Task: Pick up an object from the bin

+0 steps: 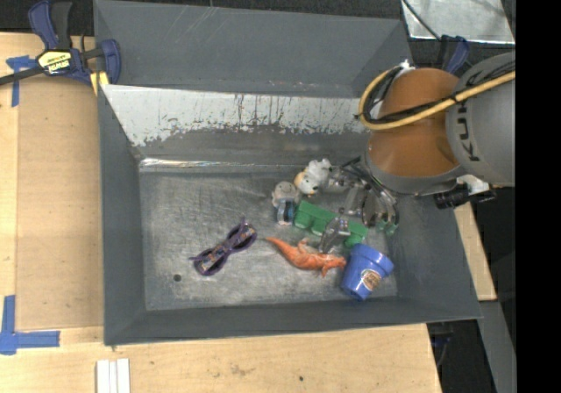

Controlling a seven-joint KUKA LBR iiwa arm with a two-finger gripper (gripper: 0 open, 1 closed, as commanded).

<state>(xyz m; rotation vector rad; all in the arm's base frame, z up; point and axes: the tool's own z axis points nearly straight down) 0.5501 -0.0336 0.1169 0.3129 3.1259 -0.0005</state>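
My gripper (358, 205) is low in the right part of the bin, under the orange wrist cover. It is over a green plastic piece (310, 217) that lies just to its left. An orange toy lizard (306, 255) lies in front of the green piece. A blue cup (365, 272) with a printed label rests on its side at the gripper's near side. A small white figure (313, 175) and a small grey-blue thing (282, 200) lie behind and to the left.
A pair of purple sunglasses (224, 248) lies apart in the middle-left of the bin floor. The arm and its orange cover hang over the bin's right wall.
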